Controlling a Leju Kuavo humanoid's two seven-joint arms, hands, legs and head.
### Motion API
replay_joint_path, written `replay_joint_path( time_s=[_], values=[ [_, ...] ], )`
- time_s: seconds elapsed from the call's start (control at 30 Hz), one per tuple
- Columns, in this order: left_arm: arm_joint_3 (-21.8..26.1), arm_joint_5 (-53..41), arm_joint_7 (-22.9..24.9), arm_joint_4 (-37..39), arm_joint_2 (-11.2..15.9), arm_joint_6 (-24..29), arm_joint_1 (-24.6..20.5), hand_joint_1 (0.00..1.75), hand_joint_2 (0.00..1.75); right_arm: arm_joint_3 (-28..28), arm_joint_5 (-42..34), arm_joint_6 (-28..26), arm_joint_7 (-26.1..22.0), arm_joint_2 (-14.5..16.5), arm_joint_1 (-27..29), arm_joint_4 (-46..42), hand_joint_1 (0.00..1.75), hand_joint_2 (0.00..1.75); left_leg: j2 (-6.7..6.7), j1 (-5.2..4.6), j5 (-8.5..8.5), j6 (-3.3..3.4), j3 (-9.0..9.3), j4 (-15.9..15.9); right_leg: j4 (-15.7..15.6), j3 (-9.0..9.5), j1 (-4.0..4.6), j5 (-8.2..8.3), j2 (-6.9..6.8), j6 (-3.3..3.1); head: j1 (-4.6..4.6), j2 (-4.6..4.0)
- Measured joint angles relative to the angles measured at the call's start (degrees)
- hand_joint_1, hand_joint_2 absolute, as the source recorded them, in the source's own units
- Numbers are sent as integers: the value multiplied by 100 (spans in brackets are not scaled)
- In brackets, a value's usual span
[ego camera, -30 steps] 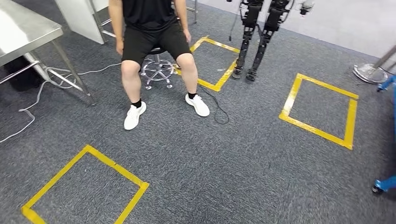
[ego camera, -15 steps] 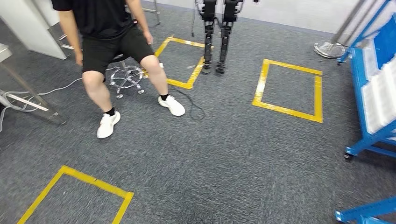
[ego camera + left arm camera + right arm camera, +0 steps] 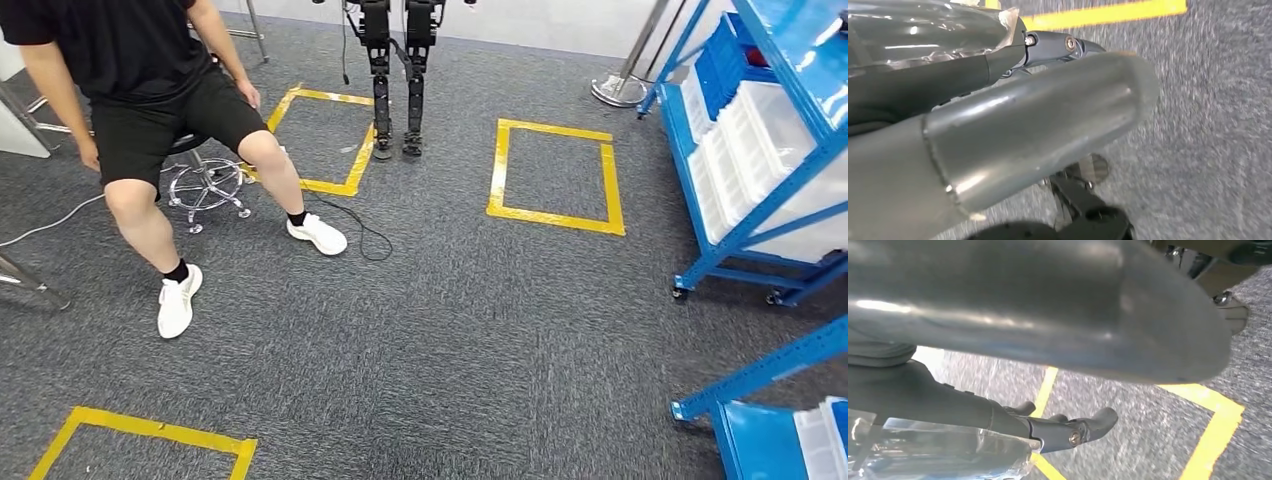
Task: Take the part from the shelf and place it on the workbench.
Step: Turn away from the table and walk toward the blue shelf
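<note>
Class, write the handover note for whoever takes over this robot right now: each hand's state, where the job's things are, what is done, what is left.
Left hand: fingers extended, holds nothing.
Right hand: fingers extended, holds nothing.
Blue shelf with white bins stands ahead on the right, out of reach across the grey carpet. Which bin holds the part cannot be told from here.
A person sits on a stool on the left.
Done: nothing picked.
Left: walk up to the shelf, take the part, carry it to the workbench, set it down.

Blue shelf (image 3: 745,215), yellow tape squares (image 3: 553,177) on speckled grey carpet (image 3: 450,340).
</note>
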Motion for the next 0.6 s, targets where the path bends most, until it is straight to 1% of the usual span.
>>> replay_joint_path(
  time_s=[0.03,0.07,0.1,0.13,0.17,0.2,0.23,0.27,0.3,0.33,0.37,0.4,0.43,0.47,0.5,0.53,0.57,0.6],
  values=[
    [-9,-3,-22,0,5,15,15,0,0,-16,10,-3,-2,4,5,0,0,0,97,-9,-4,5,-1,1,367,-188,-15,-141,-60,7,7,0],
    [-23,-10,-47,0,8,29,24,0,0,-29,22,-3,-3,6,14,0,0,0,182,-16,-10,6,-1,2,606,-303,-32,-213,-90,32,6,0],
    [-44,-25,-70,0,9,44,27,0,0,-40,34,-3,-5,7,30,0,0,0,260,-19,-19,1,3,3,621,-298,-51,-189,-116,81,8,-1],
    [-66,-39,-85,0,9,57,27,0,0,-47,42,-4,-9,7,45,0,0,0,329,-18,-30,-11,15,4,415,-177,-73,-90,-155,141,9,-1],
    [-84,-53,-93,0,9,69,27,0,0,-51,50,-5,-16,6,54,0,0,0,391,-14,-47,-34,34,5,26,43,-93,53,-251,198,11,-1],
    [-97,-63,-97,0,11,78,27,0,0,-53,57,-8,-24,11,54,0,0,0,453,-24,-71,-67,57,8,-381,266,-102,193,-412,231,16,-1],
    [-105,-65,-99,0,13,85,28,0,0,-54,65,-10,-33,17,45,0,0,0,510,-36,-99,-108,85,12,-692,443,-89,298,-547,230,15,0],
    [-113,-66,-99,0,15,97,26,0,0,-55,75,-13,-41,24,38,0,0,0,568,-51,-124,-148,116,11,-877,549,-69,359,-639,198,12,-1],
    [-119,-67,-96,0,17,109,21,0,0,-55,85,-15,-47,32,32,0,0,0,625,-64,-143,-183,147,1,-926,570,-43,379,-655,149,11,-1],
    [-125,-67,-92,0,17,118,12,0,0,-56,99,-16,-50,33,35,0,0,0,685,-60,-155,-216,180,-14,-933,561,-21,390,-581,103,5,-1],
    [-130,-68,-88,0,16,126,1,0,0,-56,112,-17,-52,30,41,0,0,0,711,-42,-172,-250,203,-20,-940,562,-47,398,-504,54,2,-1],
    [-133,-68,-85,0,16,128,-8,0,0,-56,125,-17,-51,28,47,0,0,0,629,-18,-230,-281,202,26,-950,566,-66,410,-434,11,-6,-1],
    [-135,-68,-83,0,15,130,-14,0,0,-56,138,-17,-48,28,51,0,0,0,479,2,-347,-303,150,171,-960,576,-84,422,-366,-44,-22,0],
    [-136,-68,-83,1,14,131,-13,0,0,-56,146,-18,-46,28,50,0,0,0,284,18,-529,-313,29,455,-967,594,-95,432,-298,-96,-35,-1],
    [-137,-67,-81,3,14,132,-6,0,0,-56,152,-17,-43,33,48,0,0,0,102,21,-736,-307,-147,834,-967,590,-69,434,-229,-132,-47,-1],
    [-137,-67,-80,4,14,133,4,0,0,-56,156,-16,-41,36,47,0,0,0,9,20,-913,-298,-348,1237,-966,588,-43,433,-152,-157,-51,0],
    [-138,-67,-79,6,14,132,15,0,0,-56,160,-16,-40,38,49,0,0,0,-34,19,-1000,-288,-518,1544,-965,591,-19,432,-64,-166,-50,0],
    [-138,-66,-77,7,14,133,23,0,0,-56,164,-16,-38,40,53,0,0,0,-48,20,-962,-275,-603,1653,-963,598,-1,432,25,-167,-50,0]
  ],
)
